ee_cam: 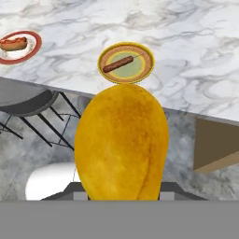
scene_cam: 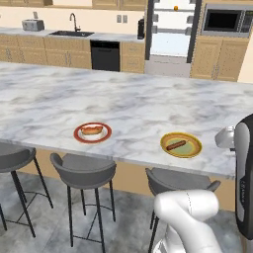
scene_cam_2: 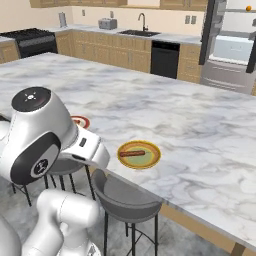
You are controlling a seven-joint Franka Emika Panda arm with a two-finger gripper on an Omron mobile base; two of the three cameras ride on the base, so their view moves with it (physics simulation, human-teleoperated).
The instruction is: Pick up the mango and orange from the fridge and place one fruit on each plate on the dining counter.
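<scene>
A big yellow-orange mango [ee_cam: 122, 140] stands close before the hand camera, with my gripper [ee_cam: 121, 192] shut on it; the fingers are mostly hidden behind the fruit. It hangs over the floor by the stools, short of the dining counter [scene_cam: 123, 99]. On the counter's near side lie the yellow-rimmed plate [scene_cam: 181, 145] [scene_cam_2: 139, 154] [ee_cam: 126, 63], bearing a sausage, and the red-rimmed plate [scene_cam: 93, 132] [ee_cam: 17, 46], bearing a hot dog. The fridge [scene_cam: 170, 29] [scene_cam_2: 230, 40] stands open at the back, and the orange [scene_cam: 175, 8] [scene_cam_2: 248, 8] sits on its top shelf.
Grey stools [scene_cam: 84, 170] [scene_cam_2: 125, 197] line the counter's near edge below the plates. Behind the counter run a wall counter with a sink [scene_cam: 71, 33], a black dishwasher [scene_cam: 105, 55] and a built-in microwave [scene_cam: 225, 21].
</scene>
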